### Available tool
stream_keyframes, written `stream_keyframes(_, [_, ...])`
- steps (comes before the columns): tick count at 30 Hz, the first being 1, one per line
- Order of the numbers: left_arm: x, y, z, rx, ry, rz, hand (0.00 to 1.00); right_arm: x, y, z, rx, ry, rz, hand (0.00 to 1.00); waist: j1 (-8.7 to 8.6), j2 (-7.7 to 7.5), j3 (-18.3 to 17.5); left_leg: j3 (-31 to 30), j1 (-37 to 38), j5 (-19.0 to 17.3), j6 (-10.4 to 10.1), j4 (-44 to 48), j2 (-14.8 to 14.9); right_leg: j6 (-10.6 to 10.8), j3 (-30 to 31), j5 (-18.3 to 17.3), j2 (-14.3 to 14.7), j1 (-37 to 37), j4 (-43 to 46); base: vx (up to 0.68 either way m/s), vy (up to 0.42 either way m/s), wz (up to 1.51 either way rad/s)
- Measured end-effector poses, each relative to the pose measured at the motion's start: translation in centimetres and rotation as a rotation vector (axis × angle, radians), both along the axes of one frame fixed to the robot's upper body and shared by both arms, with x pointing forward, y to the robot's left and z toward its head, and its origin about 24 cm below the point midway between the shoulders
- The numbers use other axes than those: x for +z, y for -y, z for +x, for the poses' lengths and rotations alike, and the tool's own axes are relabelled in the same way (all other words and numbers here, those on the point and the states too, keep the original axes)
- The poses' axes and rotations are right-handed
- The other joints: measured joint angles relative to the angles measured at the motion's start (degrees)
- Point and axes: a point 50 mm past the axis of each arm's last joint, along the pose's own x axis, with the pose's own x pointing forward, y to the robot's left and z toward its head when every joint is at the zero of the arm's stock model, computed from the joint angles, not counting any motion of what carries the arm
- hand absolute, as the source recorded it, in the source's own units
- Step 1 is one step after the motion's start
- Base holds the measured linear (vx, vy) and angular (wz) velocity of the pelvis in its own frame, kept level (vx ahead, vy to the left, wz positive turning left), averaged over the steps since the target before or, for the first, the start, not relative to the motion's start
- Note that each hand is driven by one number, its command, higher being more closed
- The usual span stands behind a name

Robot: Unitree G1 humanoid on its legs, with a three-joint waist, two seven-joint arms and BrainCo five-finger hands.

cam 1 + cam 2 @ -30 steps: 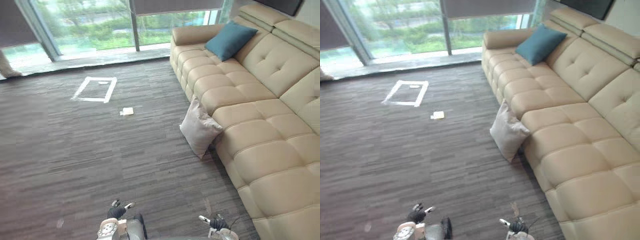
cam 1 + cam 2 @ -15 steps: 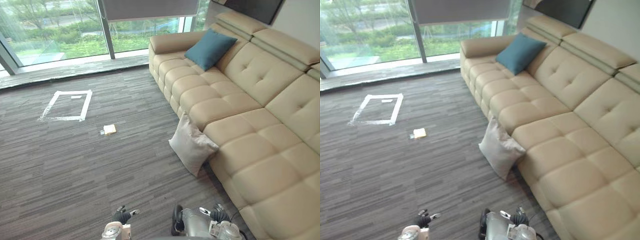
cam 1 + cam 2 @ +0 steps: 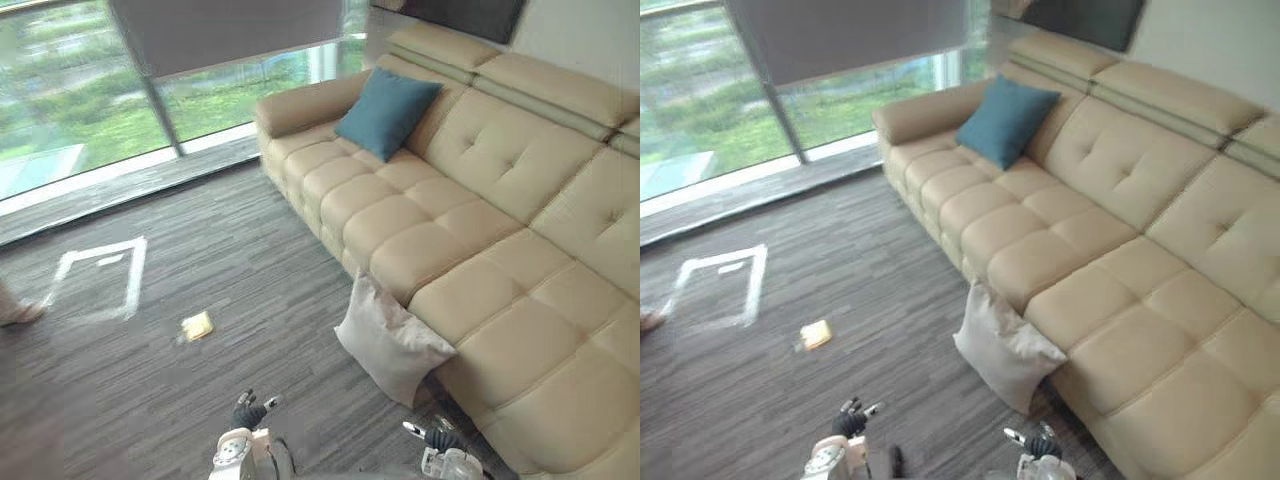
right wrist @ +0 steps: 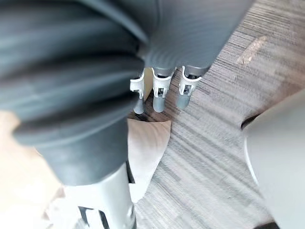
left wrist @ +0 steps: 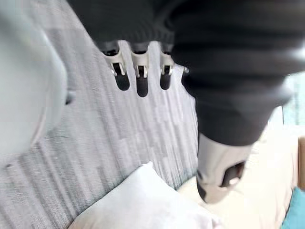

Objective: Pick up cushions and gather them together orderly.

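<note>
Left wrist view, white cushion point(image 5: 138, 202), left hand point(image 5: 141, 67) relaxed

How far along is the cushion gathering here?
Nothing gathered yet: the blue cushion sits at the far end of the sofa, the pale cushion on the floor leaning against its front. Nothing in hand: the left robot hand and right robot hand are open and empty. Left: pick up the pale cushion and set it beside the blue one.

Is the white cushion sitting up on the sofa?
No, the white cushion stands on the carpet floor, leaning against the front of the sofa.
</note>
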Motion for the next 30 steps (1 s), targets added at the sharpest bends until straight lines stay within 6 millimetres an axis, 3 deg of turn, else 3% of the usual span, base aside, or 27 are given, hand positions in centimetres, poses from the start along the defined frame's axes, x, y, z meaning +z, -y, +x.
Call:
stream_keyframes(3, [-0.1,0.1,0.1,-0.01,-0.017,-0.006,0.0,0.0,0.0,0.0,0.0,0.004,0.001,0.0,-0.36,-0.64,-0.1,5.7,5.1,-1.1,1.5,-2.4,-0.8,2.1,-1.3,2.8,-1.2,-8.2,14.3,0.28,0.278,-1.08])
stream_keyframes(5, [-0.3,0.3,0.0,-0.015,-0.036,-0.012,0.0,0.2,0.2,0.2,0.003,0.015,-0.009,0.0,-0.81,0.06,0.3,7.8,10.1,-1.2,1.5,-5.6,-0.9,2.7,-8.3,3.2,-2.1,-12.9,24.8,0.29,0.218,-0.66])
stream_keyframes(6, [-0.4,0.3,-0.2,-0.019,-0.043,-0.01,0.0,0.2,0.3,0.4,0.005,0.02,-0.013,0.0,-0.79,0.24,0.4,9.3,13.0,-1.1,1.5,-7.9,-0.9,1.4,-12.8,2.3,-2.8,-14.2,27.4,0.26,0.158,-0.57])
stream_keyframes(9, [-0.5,0.6,-0.3,-0.064,-0.053,-0.006,0.0,0.4,0.7,0.8,0.018,0.029,-0.028,0.0,-0.9,0.65,0.5,13.0,17.4,-1.1,1.5,-12.2,-0.7,-1.2,-24.8,0.8,-3.5,-17.7,25.8,0.21,0.066,-0.5])
stream_keyframes(10, [-0.5,0.9,-0.2,-0.082,-0.057,-0.008,0.0,0.5,1.0,1.0,0.016,0.035,-0.036,0.0,-1.03,0.91,0.7,13.7,18.4,-1.1,1.5,-13.1,-0.8,-1.6,-29.2,1.0,-3.7,-19.1,22.7,0.3,-0.024,-0.4])
stream_keyframes(11, [-0.5,1.1,-0.1,-0.105,-0.063,-0.008,0.0,0.6,1.1,1.1,0.011,0.039,-0.039,0.0,-1.06,1.19,0.9,13.7,18.7,-1.1,1.4,-13.3,-1.1,-3.3,-32.3,2.6,-2.8,-19.9,16.4,0.39,-0.07,-0.38])
stream_keyframes(12, [-0.5,1.0,-0.1,-0.117,-0.065,-0.003,0.0,0.4,1.0,0.8,0.009,0.026,-0.035,0.0,-1.04,0.6,0.7,13.5,18.7,-1.1,1.4,-13.2,-2.0,-6.1,-32.5,8.0,-1.8,-19.3,9.6,0.44,-0.097,-0.51])
stream_keyframes(13, [-0.6,1.6,0.2,-0.128,-0.067,-0.017,0.0,0.5,1.6,0.9,0.001,0.033,-0.046,0.0,-1.05,2.22,1.5,13.0,19.7,-1.2,1.2,-13.2,-1.7,-9.7,-32.7,7.5,-0.7,-18.2,8.3,0.36,-0.081,-0.58])
stream_keyframes(14, [-0.6,2.1,0.3,-0.135,-0.063,-0.028,0.0,0.7,2.3,1.1,-0.013,0.042,-0.063,0.0,-0.83,4.48,2.3,12.1,19.7,-0.5,0.6,-12.5,-0.7,-9.9,-32.2,7.6,0.6,-17.3,7.2,0.34,-0.09,-0.6])
stream_keyframes(17, [-0.3,3.5,1.3,-0.184,-0.04,-0.046,0.0,0.9,3.1,1.2,-0.07,0.052,-0.068,0.0,-2.25,6.53,2.6,10.3,19.6,3.3,-1.4,-9.0,0.1,-9.6,-32.3,6.0,1.2,-14.7,5.8,0.29,-0.131,-0.07])
stream_keyframes(18, [-0.1,3.5,1.6,-0.185,-0.023,-0.04,0.0,0.8,2.9,1.0,-0.068,0.044,-0.06,0.0,-2.49,5.38,3.4,8.2,18.1,4.3,-3.0,0.2,2.8,-9.3,-32.2,5.0,2.2,-10.7,3.6,0.3,-0.183,0.22])
stream_keyframes(20, [0.0,3.4,1.6,-0.181,-0.013,-0.036,0.0,0.7,2.7,0.9,-0.067,0.038,-0.055,0.0,-1.48,5.08,3.6,6.4,14.8,3.7,-4.9,10.5,5.3,-9.2,-30.9,4.1,3.3,-8.0,1.6,0.14,-0.095,-0.19])
stream_keyframes(21, [0.0,3.2,1.5,-0.172,-0.007,-0.033,0.0,0.7,2.6,1.0,-0.068,0.042,-0.051,0.0,-1.39,5.1,3.5,4.9,11.4,1.6,-5.3,16.4,6.7,-9.3,-29.9,4.0,4.1,-7.0,0.7,0.08,-0.029,-0.46])
stream_keyframes(22, [-0.1,3.2,1.2,-0.167,-0.013,-0.033,0.0,0.7,2.5,1.1,-0.068,0.045,-0.05,0.0,-1.31,5.04,3.5,4.2,9.2,0.2,-4.2,18.2,7.0,-9.3,-29.1,4.0,4.4,-6.4,-0.1,0.11,-0.007,-0.54])
stream_keyframes(24, [0.1,3.0,1.3,-0.156,0.001,-0.029,0.0,0.6,2.5,0.9,-0.07,0.036,-0.049,0.0,-0.76,4.81,3.5,2.5,4.4,-2.9,-1.4,15.3,6.0,-8.7,-25.5,4.2,5.1,-5.6,-1.4,0.12,0.043,-0.75])
stream_keyframes(26, [0.2,2.9,1.4,-0.148,0.009,-0.029,0.0,0.7,2.4,1.0,-0.069,0.039,-0.047,0.0,-0.32,4.54,3.4,-2.0,2.4,-3.3,-1.1,9.5,4.1,-7.9,-22.0,4.3,5.2,-5.2,-1.7,0.1,0.112,-1.09])
stream_keyframes(27, [0.2,2.9,1.3,-0.145,0.009,-0.029,0.0,0.6,2.4,0.8,-0.068,0.033,-0.048,0.0,-0.25,4.35,3.3,-7.5,1.4,-3.2,-1.1,4.5,2.3,-6.8,-19.4,4.3,5.3,-5.2,-1.8,0.1,0.178,-1.15])
stream_keyframes(29, [0.1,2.9,1.2,-0.147,0.007,-0.031,0.0,0.5,2.4,0.3,-0.058,0.018,-0.058,0.0,-0.28,4.43,3.0,-12.6,1.1,-0.9,0.1,-1.8,1.3,-5.3,-16.6,4.1,5.7,-5.2,-1.7,0.13,0.245,-1.05])
stream_keyframes(30, [0.1,3.0,1.1,-0.145,0.006,-0.032,0.0,0.4,2.2,0.2,-0.047,0.011,-0.061,0.0,-0.11,4.11,2.4,-12.7,1.6,2.2,-2.1,-3.0,1.4,-3.4,-13.9,3.7,6.3,-5.3,-1.6,0.16,0.259,-0.92])
